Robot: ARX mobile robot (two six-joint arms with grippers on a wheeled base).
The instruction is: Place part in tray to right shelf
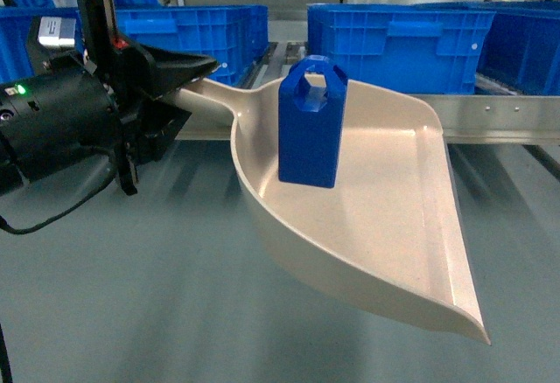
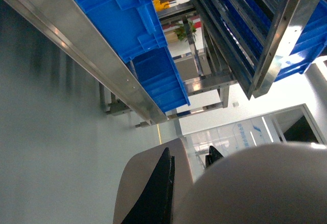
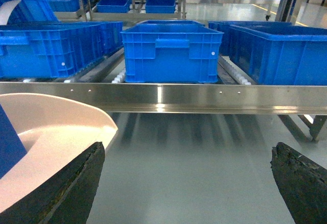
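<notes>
The blue part (image 1: 311,129) stands upright inside the beige tray (image 1: 376,217), near its back wall. The tray hangs above the grey floor, lip toward the lower right. My left gripper (image 1: 197,75) is shut on the tray's long handle (image 1: 210,94); in the left wrist view the black fingers (image 2: 163,183) pinch the beige handle (image 2: 148,183). The right shelf's steel front rail (image 1: 490,116) runs behind the tray. My right gripper (image 3: 187,152) is open and empty, facing the rail (image 3: 163,97), with the tray (image 3: 56,121) and the part's edge (image 3: 7,142) at its left.
Large blue crates (image 1: 398,46) sit on the shelf lanes behind the rail, one straight ahead of the right gripper (image 3: 171,50). White rollers (image 3: 120,75) show beside that crate. Grey floor (image 3: 194,142) lies below the rail. More racks with crates stand further back.
</notes>
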